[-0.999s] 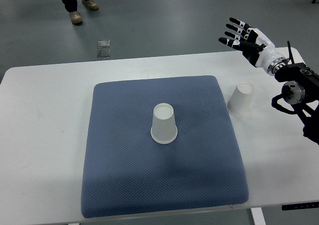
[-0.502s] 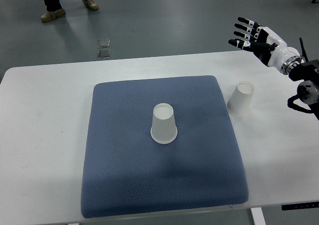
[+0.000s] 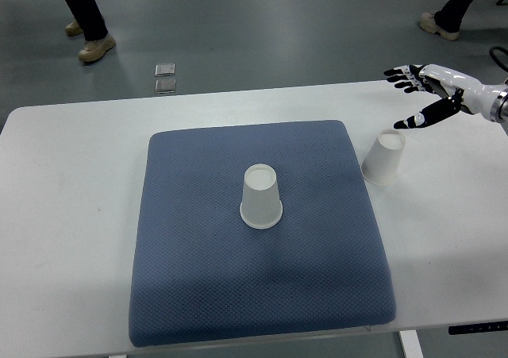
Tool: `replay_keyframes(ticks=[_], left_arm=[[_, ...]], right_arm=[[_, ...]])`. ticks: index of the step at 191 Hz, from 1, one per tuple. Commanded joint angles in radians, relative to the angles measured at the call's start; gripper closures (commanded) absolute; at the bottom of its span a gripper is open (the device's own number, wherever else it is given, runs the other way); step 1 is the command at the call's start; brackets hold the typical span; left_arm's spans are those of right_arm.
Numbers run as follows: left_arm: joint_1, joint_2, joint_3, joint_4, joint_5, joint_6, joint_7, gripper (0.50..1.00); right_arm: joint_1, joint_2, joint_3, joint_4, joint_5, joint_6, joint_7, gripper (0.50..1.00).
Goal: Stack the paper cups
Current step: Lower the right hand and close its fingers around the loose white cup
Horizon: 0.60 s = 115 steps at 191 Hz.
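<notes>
One white paper cup (image 3: 261, 197) stands upside down in the middle of the blue mat (image 3: 198, 279). A second white paper cup (image 3: 384, 157) stands upside down on the white table, just off the mat's right edge. My right hand (image 3: 419, 96) hovers above and to the right of that second cup, apart from it, with fingers spread and thumb pointing down-left; it holds nothing. The left arm is out of view.
The white table (image 3: 71, 215) carries the mat. A person's legs and shoes (image 3: 89, 25) show on the floor at the top left, another shoe (image 3: 439, 23) at the top right. Two small square objects (image 3: 165, 77) lie on the floor behind the table.
My right hand has moved down and turned, closer to the second cup. The person at the top left has walked, and a second person's shoe has appeared at top right.
</notes>
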Motion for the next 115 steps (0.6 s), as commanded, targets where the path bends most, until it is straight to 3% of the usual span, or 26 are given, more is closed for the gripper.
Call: replay_keyframes(ticks=[1,115], left_arm=[[0.0,0.0,0.0,0.0,0.0,0.0,0.0,0.5],[0.0,0.0,0.0,0.0,0.0,0.0,0.0,0.5]], right_arm=[[0.036,-0.002,-0.062,0.001,-0.094,0.0,0.0,0.585],[0.116,0.057,-0.257,-0.042,-0.223,-0.017,0.0,0.587]])
